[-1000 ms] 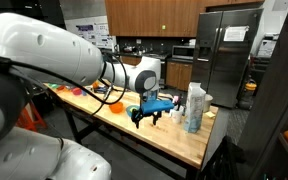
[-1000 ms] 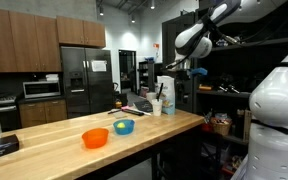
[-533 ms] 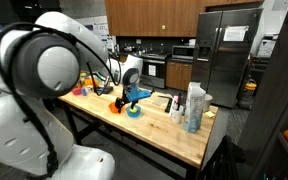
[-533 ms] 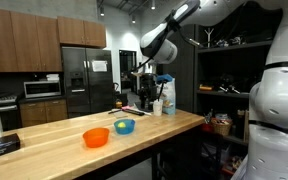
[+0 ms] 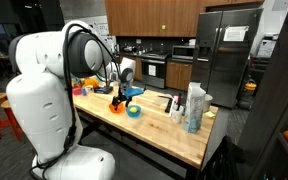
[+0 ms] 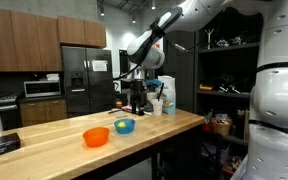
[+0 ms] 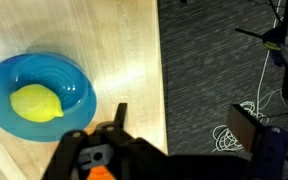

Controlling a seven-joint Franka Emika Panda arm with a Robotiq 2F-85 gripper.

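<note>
Arm stretched out, gripper hanging with its fingers spread and empty.
In an exterior view the white arm [image 6: 189, 12] reaches across from the upper right, its wrist bent so the gripper [image 6: 137, 97] points straight down. In the wrist view the dark fingers [image 7: 246, 125] stand wide apart, nothing between them.

From where I stand this is a kitchen doubling as a robotics lab. Wooden cabinets [image 6: 19, 40] line the wall above a microwave [image 6: 42, 89], a tall dark refrigerator [image 5: 224, 50] stands beside them, and a stainless oven [image 5: 154, 68] sits at the back. In front, a big white robot arm [image 5: 44, 90] rises beside a butcher-block table [image 5: 169, 135], grey office carpet [image 7: 214, 70] with loose cables [image 7: 239, 135] covers the floor, and a dark shelving rack [image 6: 219, 95] holds gear.
</note>
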